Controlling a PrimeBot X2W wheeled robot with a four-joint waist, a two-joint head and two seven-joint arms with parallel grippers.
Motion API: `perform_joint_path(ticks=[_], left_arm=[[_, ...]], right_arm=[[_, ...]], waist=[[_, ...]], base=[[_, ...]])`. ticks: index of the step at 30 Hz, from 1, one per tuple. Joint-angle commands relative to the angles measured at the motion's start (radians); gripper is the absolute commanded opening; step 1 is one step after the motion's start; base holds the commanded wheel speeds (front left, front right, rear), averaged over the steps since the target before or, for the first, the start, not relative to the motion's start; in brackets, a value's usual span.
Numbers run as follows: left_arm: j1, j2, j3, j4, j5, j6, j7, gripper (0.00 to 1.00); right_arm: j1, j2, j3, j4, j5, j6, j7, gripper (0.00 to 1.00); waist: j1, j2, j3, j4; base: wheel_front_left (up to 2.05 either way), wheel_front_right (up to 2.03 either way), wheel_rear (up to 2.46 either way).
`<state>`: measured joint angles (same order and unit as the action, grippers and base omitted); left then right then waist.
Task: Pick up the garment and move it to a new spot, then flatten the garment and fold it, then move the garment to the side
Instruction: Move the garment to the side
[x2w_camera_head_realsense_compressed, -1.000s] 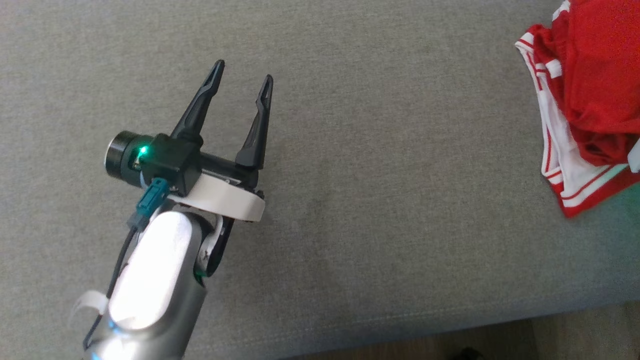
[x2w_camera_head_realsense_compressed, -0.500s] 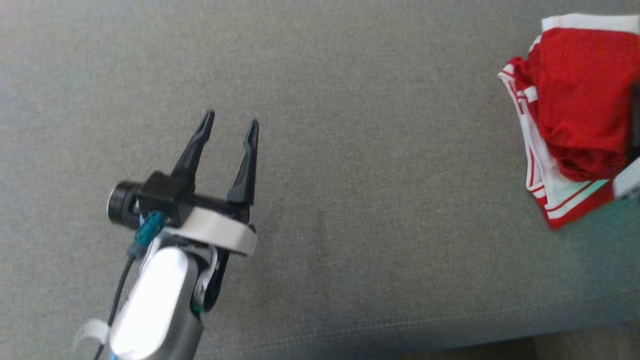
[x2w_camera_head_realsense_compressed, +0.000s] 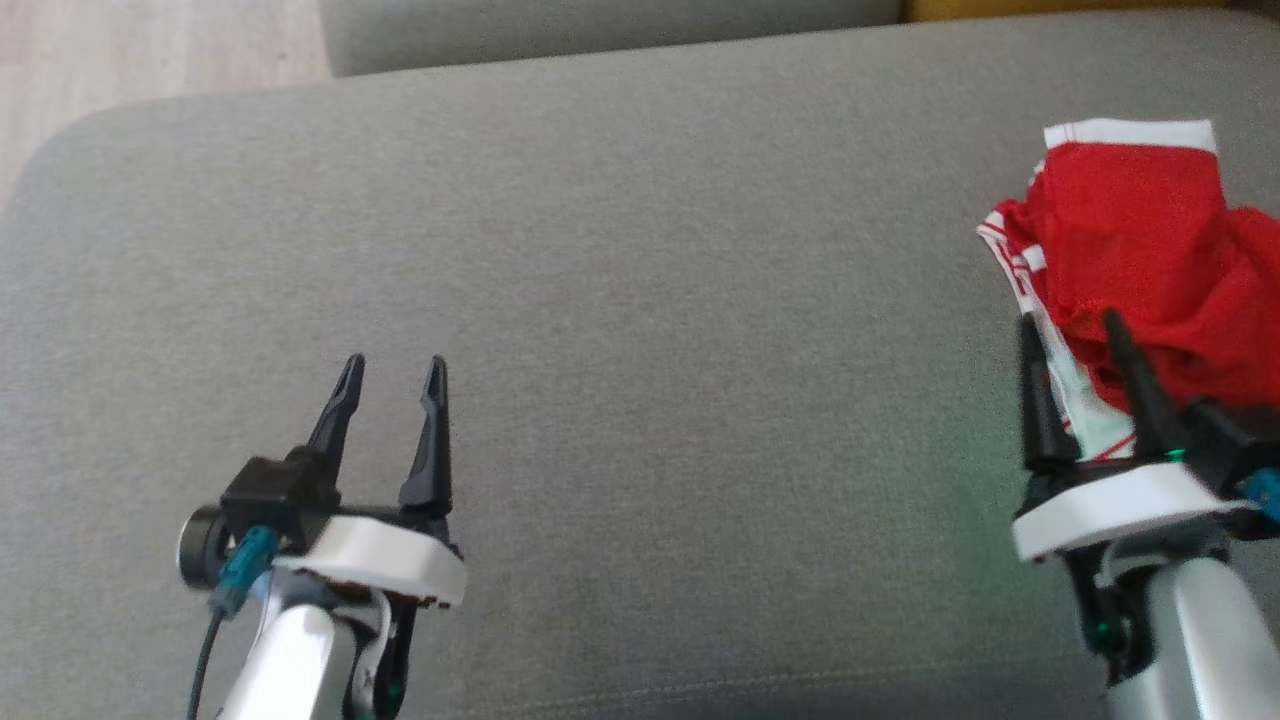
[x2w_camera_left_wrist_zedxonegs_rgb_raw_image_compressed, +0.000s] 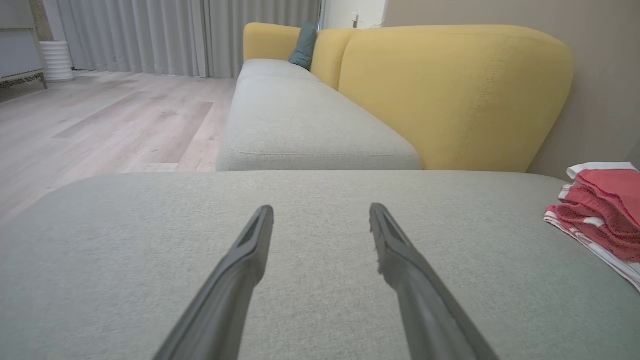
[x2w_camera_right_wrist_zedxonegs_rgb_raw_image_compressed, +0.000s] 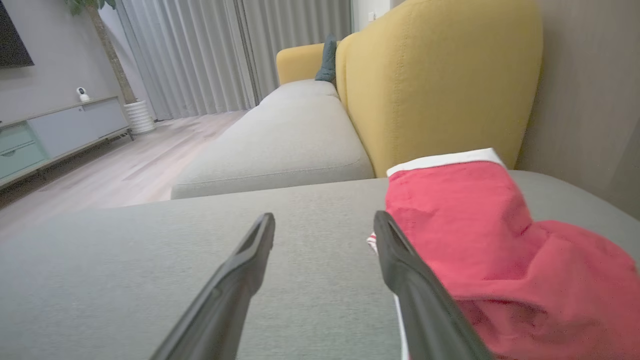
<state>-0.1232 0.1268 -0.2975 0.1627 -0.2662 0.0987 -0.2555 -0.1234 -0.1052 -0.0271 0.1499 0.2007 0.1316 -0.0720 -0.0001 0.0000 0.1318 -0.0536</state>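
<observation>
- The garment (x2w_camera_head_realsense_compressed: 1130, 250), red with white trim, lies bunched in a loose stack at 3 o'clock on the grey seat cushion (x2w_camera_head_realsense_compressed: 700, 300), close to its edge. I judge this to be the side spot the task asks for.
- The right end effector (x2w_camera_head_realsense_compressed: 1067, 320) sits at 4 o'clock, fingers spread and gripping nothing. In its wrist view the garment lies just beside the outer face of one finger, with bare seat cushion between the two.
- The left end effector (x2w_camera_head_realsense_compressed: 394, 362), also spread and empty, hovers at 8 o'clock, well apart from the garment, likely parked out of the way.
</observation>
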Motion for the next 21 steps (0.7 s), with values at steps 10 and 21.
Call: perform_joint_path(ticks=[10, 21], left_arm=[[0.032, 0.05, 0.044, -0.04, -0.014, 0.008, 0.015, 1.0], [0.073, 0.069, 0.035, -0.049, -0.01, 0.027, 0.035, 1.0]], right_arm=[[0.048, 0.039, 0.084, -0.13, -0.004, -0.001, 0.046, 1.0], [0.132, 0.048, 0.053, -0.165, -0.022, -0.001, 0.094, 1.0]], waist=[[0.0001, 0.0, -0.084, 0.061], [0.0001, 0.0, -0.129, 0.058]], base=[[0.0, 0.0, 0.0], [0.0, 0.0, 0.0]])
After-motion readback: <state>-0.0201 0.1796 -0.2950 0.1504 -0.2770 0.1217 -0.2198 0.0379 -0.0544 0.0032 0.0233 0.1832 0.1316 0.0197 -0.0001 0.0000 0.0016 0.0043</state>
